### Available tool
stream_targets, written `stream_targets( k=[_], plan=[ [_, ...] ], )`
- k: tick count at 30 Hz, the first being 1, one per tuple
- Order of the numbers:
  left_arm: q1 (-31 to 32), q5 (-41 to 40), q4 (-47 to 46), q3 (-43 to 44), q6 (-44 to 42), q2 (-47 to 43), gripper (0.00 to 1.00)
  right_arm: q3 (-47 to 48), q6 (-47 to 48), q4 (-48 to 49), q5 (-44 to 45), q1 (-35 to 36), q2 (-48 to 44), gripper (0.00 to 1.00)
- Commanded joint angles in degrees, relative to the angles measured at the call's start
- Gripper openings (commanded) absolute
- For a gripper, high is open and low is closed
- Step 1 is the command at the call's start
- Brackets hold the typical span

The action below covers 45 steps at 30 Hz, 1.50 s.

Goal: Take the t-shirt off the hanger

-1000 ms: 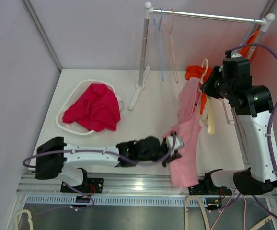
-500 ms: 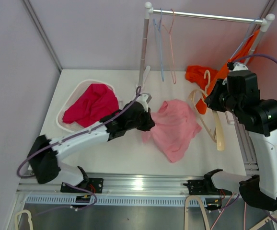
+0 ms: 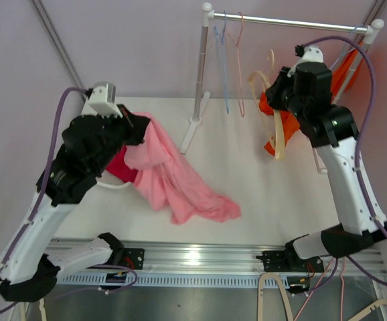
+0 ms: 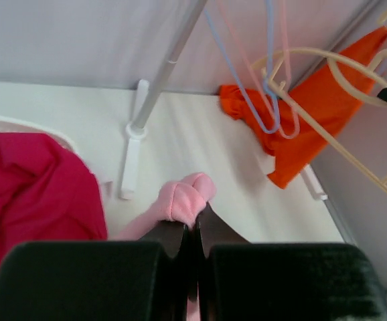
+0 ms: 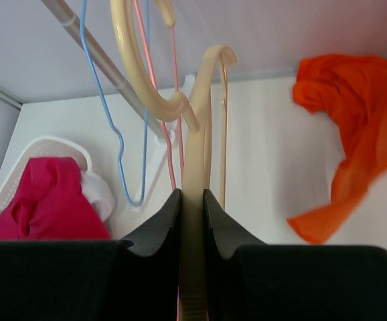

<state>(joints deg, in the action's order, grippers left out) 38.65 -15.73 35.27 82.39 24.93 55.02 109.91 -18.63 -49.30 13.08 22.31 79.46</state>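
Note:
My left gripper (image 3: pixel 138 127) is shut on the pink t-shirt (image 3: pixel 173 177), raised over the basket; the shirt hangs from it and trails across the table toward the centre. In the left wrist view a pink fold (image 4: pixel 180 199) bulges from my shut gripper (image 4: pixel 192 226). My right gripper (image 3: pixel 278 100) is shut on the bare cream hanger (image 3: pixel 272 110), held high near the rack rail (image 3: pixel 287 23). In the right wrist view the gripper (image 5: pixel 192 200) clamps the hanger's bar (image 5: pixel 197 154), its hook beside the rail. The shirt is off the hanger.
A white basket (image 3: pixel 94 175) holding a crimson garment (image 3: pixel 116 166) sits at the left. An orange garment (image 3: pixel 277 124) hangs at the rack's right end. Blue (image 3: pixel 223 60) and pink (image 3: pixel 240 67) wire hangers hang on the rail. The rack's post (image 3: pixel 198 73) stands at centre back.
My left gripper has swung the pink shirt from the table centre up and left over the basket. My right gripper has lifted the bare hanger up toward the rail.

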Motion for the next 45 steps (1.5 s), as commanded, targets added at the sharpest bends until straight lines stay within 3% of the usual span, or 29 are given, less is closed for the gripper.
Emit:
stream_targets(
  k=[1,3,4,8,10,14,21,22,26,32,38,40,41,42,44,45],
  plan=[
    [-9.9,4.9,2.0,11.0,-3.8,9.0,0.01,6.8,3.7,12.2,-2.1,-0.8,5.2,0.00],
    [-16.6,11.5,4.3,18.3,-3.4,17.7,0.01,8.9,5.4,15.3,-2.1,-1.2,8.8,0.00],
    [-18.3,12.2,5.2,30.9,-3.5,21.1,0.01,10.5,6.0,16.3,-2.3,-1.3,9.7,0.00],
    [-25.9,17.6,7.2,58.1,-3.1,36.4,0.01,13.7,7.7,19.8,-2.2,-1.7,13.6,0.00],
    [-31.0,19.5,1.7,64.2,-2.0,39.0,0.01,13.8,8.2,22.0,-2.3,-2.0,14.7,0.00],
    [-41.0,19.7,-12.6,53.2,-0.6,33.5,0.01,12.0,9.1,27.1,-2.0,-2.2,15.5,0.00],
    [-46.2,17.0,-16.9,35.3,0.6,29.2,0.01,16.7,7.8,28.3,-3.6,-4.0,22.2,0.00],
    [-46.4,17.0,-17.8,28.9,1.6,29.0,0.01,19.8,7.6,27.5,-4.2,-4.0,23.4,0.00],
    [-46.4,20.5,-13.6,22.0,6.8,31.3,0.01,25.0,7.5,25.7,-4.3,-3.7,27.9,0.00],
    [-45.6,17.4,-17.0,-4.6,12.9,24.8,0.01,27.3,5.6,25.1,-5.8,-3.9,30.4,0.00],
    [-44.7,17.1,-12.4,-11.3,16.1,22.1,0.01,27.2,4.8,24.9,-5.9,-3.8,30.5,0.00],
    [-44.7,16.3,-13.0,-13.7,16.4,20.9,0.01,27.1,4.7,24.8,-5.4,-3.9,30.3,0.10],
    [-44.7,16.3,-13.4,-14.3,16.2,19.9,0.06,27.1,4.8,24.6,-5.3,-3.8,30.1,0.16],
    [-44.5,16.2,-13.5,-14.1,15.9,19.2,0.25,26.9,4.9,24.4,-4.9,-3.8,30.0,0.26],
    [-44.1,16.0,-13.1,-13.8,14.5,17.3,0.49,27.0,5.4,23.4,-4.5,-4.2,29.2,0.30],
    [-43.9,16.0,-12.5,-12.3,13.9,16.7,0.84,26.9,5.4,23.1,-3.5,-4.3,28.7,0.32]
  ],
)
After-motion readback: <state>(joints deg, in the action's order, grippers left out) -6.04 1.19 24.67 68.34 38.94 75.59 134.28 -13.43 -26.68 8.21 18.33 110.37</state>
